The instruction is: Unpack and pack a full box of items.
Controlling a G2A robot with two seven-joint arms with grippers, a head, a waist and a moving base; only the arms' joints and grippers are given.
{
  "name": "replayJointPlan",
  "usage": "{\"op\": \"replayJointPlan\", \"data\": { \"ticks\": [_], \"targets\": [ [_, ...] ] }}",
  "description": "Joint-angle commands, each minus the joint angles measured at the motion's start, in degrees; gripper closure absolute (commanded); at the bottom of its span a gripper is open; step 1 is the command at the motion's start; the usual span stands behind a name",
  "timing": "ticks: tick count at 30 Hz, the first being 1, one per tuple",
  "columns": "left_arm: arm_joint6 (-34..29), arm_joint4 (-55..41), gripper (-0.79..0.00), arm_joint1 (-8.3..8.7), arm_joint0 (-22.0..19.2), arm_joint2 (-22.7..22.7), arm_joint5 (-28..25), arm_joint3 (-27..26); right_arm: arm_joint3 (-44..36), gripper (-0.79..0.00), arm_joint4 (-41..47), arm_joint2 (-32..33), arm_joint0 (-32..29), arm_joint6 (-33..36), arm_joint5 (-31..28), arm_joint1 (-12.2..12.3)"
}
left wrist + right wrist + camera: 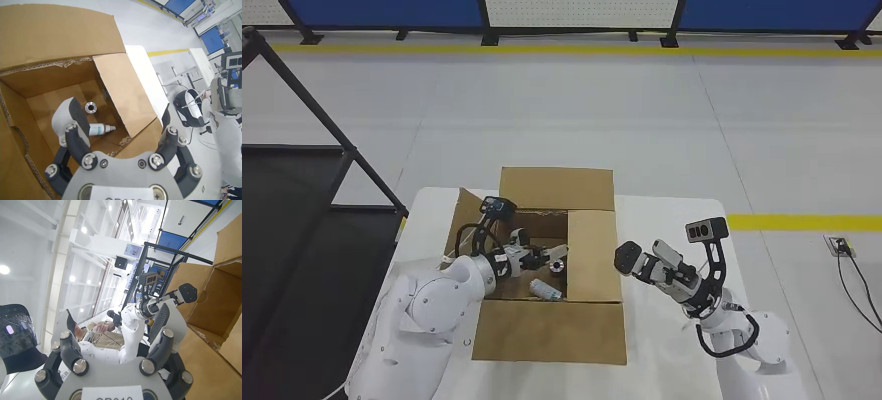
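Left gripper [121,108], right gripper [117,321]: both spread, empty; risk: lying white plastic bottle [100,129] in brown cardboard box [47,81] rolls from pinch.

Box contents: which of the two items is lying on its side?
The white bottle, flat on the floor of the box with its nozzle sideways. The silver metal cylinder stands on end, bore facing up.

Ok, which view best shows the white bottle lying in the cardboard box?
The left wrist view: the bottle lies on its side on the box floor, nozzle and label clear, base behind one of the left gripper's fingers. The top view shows a small pale shape; the right wrist view faces the box's side and flaps.
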Motion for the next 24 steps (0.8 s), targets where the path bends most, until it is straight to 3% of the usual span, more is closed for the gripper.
{"op": "replayJointPlan", "data": {
  "ticks": [1,11,24],
  "targets": [
    [-0.1,0.2,-0.785,0.04,0.7,0.5,-0.3,0.9,-0.3,-0.785,-0.1,-0.2,-0.2,-0.8,0.2,0.0],
    [-5.3,-9.8,-0.785,-0.86,-6.4,5.8,-1.9,15.8,0.8,-0.785,1.3,-0.7,-0.2,-1.5,0.3,0.8],
    [-2.5,-23.2,-0.785,-2.35,-12.5,9.5,-9.3,31.3,-0.6,-0.785,2.3,-0.5,-2.4,-3.2,-0.8,1.9]
  ]
}}
